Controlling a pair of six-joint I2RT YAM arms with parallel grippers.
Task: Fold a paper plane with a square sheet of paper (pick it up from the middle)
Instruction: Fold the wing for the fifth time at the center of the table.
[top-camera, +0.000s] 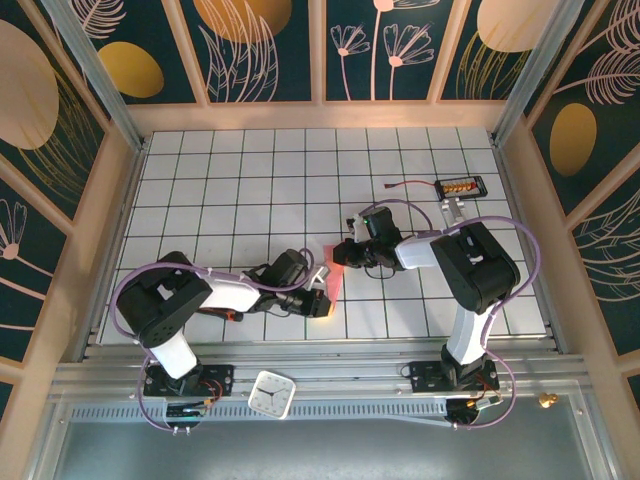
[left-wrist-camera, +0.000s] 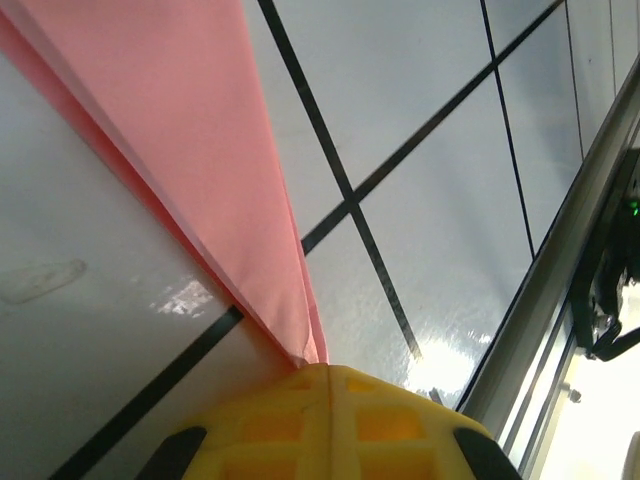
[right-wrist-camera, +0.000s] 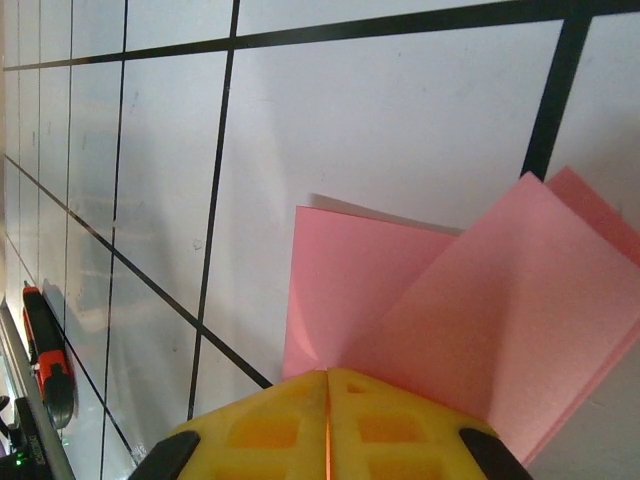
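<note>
Both your grippers are clamped on the folded pink paper.
The paper is salmon-pink and layered. It runs forward from your left gripper's pinched tips and fans into overlapping flaps ahead of your right gripper. Both arms reach inward, low over the table.

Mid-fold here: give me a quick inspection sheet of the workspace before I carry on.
Surface: white gridded table, glossy, black grid lines.
Job's things: pink paper, partly folded, layers overlapping, held between the two arms near the table's middle.
Clutter: white clock on the near rail; black-and-red gadget at far right.
Tools: left tool shut on the paper's narrow end; right tool shut on its layered part.
Cables: purple cables looped along both arms; red lead beside the gadget.
Surroundings: wooden frame, leaf-patterned panels.
</note>
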